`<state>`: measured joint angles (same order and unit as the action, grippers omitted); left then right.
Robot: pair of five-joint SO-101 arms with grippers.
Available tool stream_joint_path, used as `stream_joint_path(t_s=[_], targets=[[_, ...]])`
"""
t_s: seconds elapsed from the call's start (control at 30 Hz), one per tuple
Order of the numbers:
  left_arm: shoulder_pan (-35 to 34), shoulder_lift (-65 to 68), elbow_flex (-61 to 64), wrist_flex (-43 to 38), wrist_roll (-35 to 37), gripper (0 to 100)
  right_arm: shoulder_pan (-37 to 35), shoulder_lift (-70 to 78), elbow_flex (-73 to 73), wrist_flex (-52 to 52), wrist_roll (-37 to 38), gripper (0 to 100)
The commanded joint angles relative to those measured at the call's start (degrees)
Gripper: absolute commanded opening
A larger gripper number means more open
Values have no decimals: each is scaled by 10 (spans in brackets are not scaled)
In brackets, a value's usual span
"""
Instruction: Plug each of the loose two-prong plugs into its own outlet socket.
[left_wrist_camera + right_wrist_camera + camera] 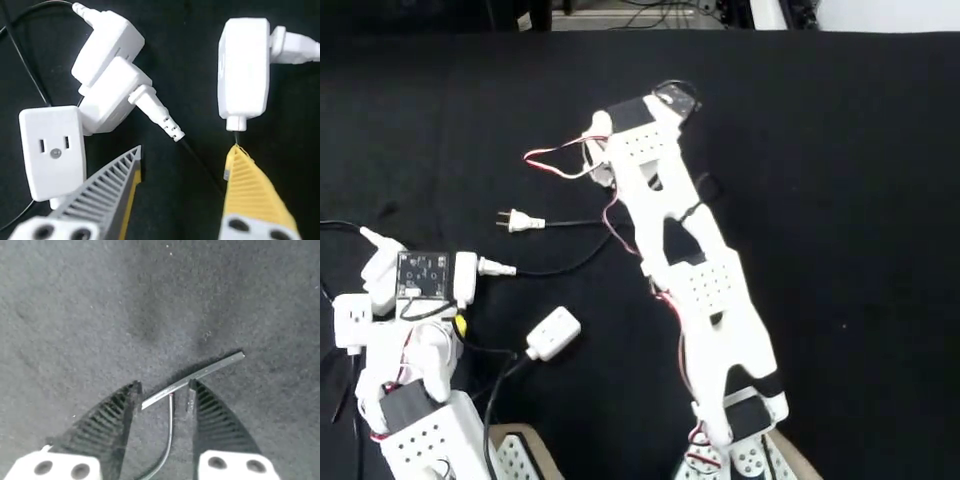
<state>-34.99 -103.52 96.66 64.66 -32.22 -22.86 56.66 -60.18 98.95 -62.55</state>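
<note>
Two-fingered left gripper (186, 155) spread wide, low beside outlet socket (52, 150).

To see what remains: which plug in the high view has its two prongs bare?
The plug lying alone on the black cloth, both prongs exposed. The other plug, just below it, is seated in a white socket block.

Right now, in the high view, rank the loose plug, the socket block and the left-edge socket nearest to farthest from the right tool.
1. loose plug, mid-view, left of the right tool.
2. socket block, lower middle of the view.
3. left-edge socket, far left.
</note>
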Motion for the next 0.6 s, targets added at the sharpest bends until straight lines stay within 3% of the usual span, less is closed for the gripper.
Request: stream_joint_path(t_s=[0.0, 0.23, 0.3, 0.37, 0.5, 0.57], targets=[[7, -6, 7, 4, -6, 267, 8, -49, -26, 23, -2, 152], [7, -6, 7, 5, -8, 267, -10, -128, 143, 19, 4, 152], [7, -6, 7, 6, -8, 267, -12, -145, 178, 14, 47, 152], [7, -6, 7, 6, -8, 267, -14, -148, 197, 14, 147, 153], [7, -6, 7, 6, -8, 267, -11, -144, 214, -18, 465, 153], [7, -6, 7, 7, -8, 267, -12, -134, 217, -31, 585, 153]])
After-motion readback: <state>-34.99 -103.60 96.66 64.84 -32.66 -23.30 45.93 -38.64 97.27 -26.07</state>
